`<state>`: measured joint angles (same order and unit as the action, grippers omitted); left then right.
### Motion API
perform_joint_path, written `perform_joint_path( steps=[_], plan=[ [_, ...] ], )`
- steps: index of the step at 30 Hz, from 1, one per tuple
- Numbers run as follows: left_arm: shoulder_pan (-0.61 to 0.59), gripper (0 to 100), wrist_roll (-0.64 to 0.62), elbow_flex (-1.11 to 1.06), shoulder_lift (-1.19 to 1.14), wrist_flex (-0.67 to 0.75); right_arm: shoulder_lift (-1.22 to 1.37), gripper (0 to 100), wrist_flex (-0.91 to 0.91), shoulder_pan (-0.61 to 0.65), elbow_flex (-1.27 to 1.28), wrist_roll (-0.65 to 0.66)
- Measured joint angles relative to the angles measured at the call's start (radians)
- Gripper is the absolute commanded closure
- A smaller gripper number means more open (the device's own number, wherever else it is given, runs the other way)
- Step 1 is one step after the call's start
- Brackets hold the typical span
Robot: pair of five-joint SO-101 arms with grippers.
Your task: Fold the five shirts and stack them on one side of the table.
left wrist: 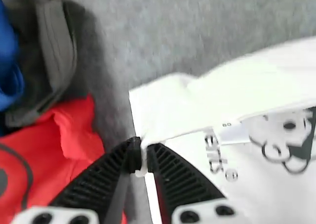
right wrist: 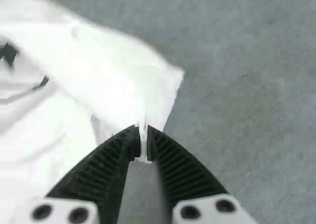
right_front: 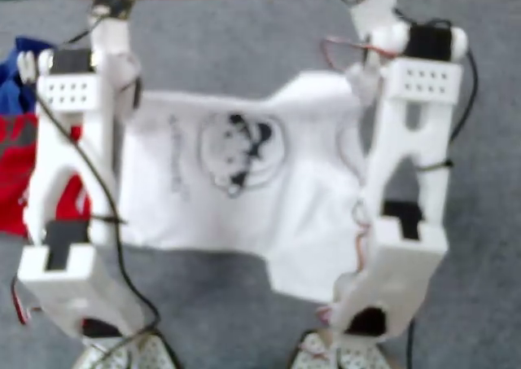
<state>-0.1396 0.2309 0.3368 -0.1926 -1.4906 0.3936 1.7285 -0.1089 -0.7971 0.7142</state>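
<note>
Where the jaws are seen close up, the left gripper (left wrist: 140, 157) is clenched on a corner of the white shirt (left wrist: 247, 100), and the right gripper (right wrist: 142, 145) on another edge of it. Just beside that corner, a red shirt (left wrist: 54, 145), blue shirt (left wrist: 7, 70) and dark grey garment (left wrist: 54, 41) are piled. Layout is given by the high view: white shirt spread print-up on the grey table (right_front: 244, 43). Print is blurred; red and blue shirts are cut off at frame edge.
</note>
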Motion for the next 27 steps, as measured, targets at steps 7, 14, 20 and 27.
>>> perform_joint_path(
  steps=[7, 14, 20, 27],
  plan=[
    [0.0, 97, 0.071, -0.16, 0.049, -0.103, -0.267, 98.5, 0.014, 0.011, 0.316, 0.072],
    [0.0, 97, 0.078, -0.615, 0.396, 0.021, -0.704, 98.5, -0.203, 0.029, 0.991, 0.078],
    [-0.002, 97, 0.078, -0.97, 0.566, 0.118, -1.082, 98.5, -0.292, 0.029, 1.522, 0.1],
    [-0.061, 97, 0.078, -1.06, 0.588, 0.138, -1.432, 98.5, -0.273, 0.031, 1.864, 0.187]
  ],
)
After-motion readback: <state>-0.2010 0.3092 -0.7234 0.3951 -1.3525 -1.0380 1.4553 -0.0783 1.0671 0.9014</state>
